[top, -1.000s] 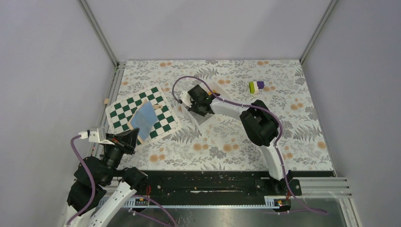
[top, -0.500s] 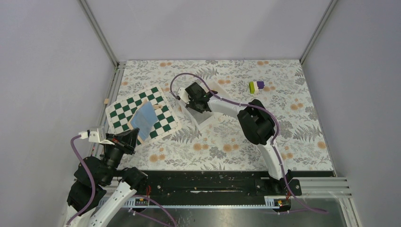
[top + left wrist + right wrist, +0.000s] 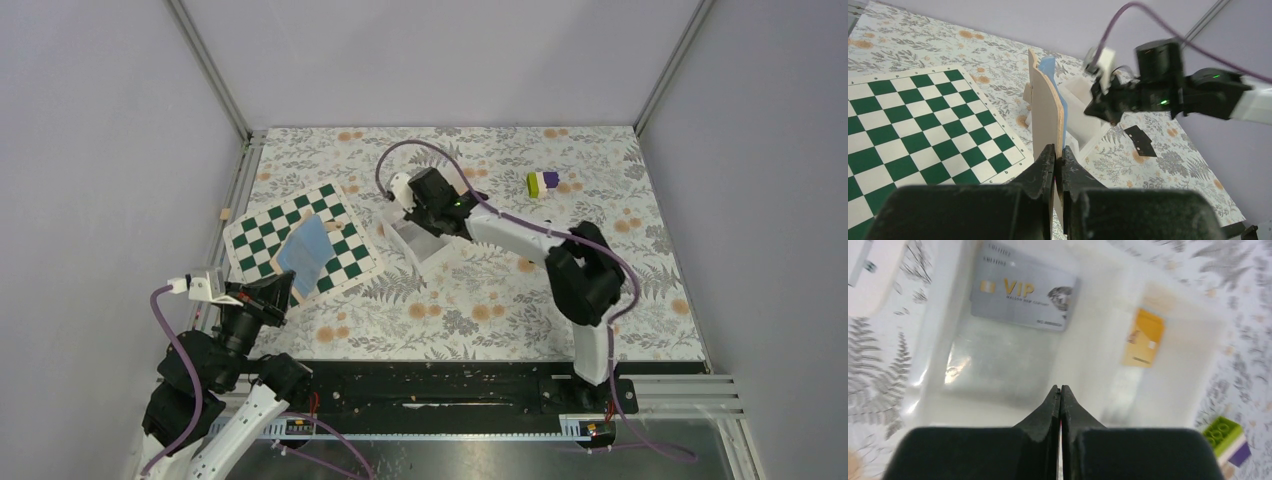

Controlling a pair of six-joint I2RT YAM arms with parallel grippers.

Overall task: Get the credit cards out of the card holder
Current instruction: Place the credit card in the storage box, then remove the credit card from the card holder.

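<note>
My left gripper [image 3: 283,288] is shut on the lower edge of the card holder [image 3: 305,245] and holds it up over the chequered board. In the left wrist view the card holder [image 3: 1045,105] stands edge-on between my fingers [image 3: 1058,150], tan outside, blue inside. My right gripper [image 3: 418,222] is shut and empty above a white two-compartment tray [image 3: 432,250]. In the right wrist view its tips [image 3: 1060,388] hang over the tray's divider. A silver VIP credit card [image 3: 1023,295] lies in the left compartment and an orange card [image 3: 1143,337] in the right.
The green-and-white chequered board [image 3: 335,215] lies at the left. A green-and-purple brick [image 3: 543,183] sits at the back right. A small flat black piece [image 3: 1140,140] lies on the floral cloth beyond the tray. Grey walls enclose the table.
My right arm's elbow has swung to the right and its gripper has shifted slightly back and right over the tray. My left arm and the card holder have not moved.
</note>
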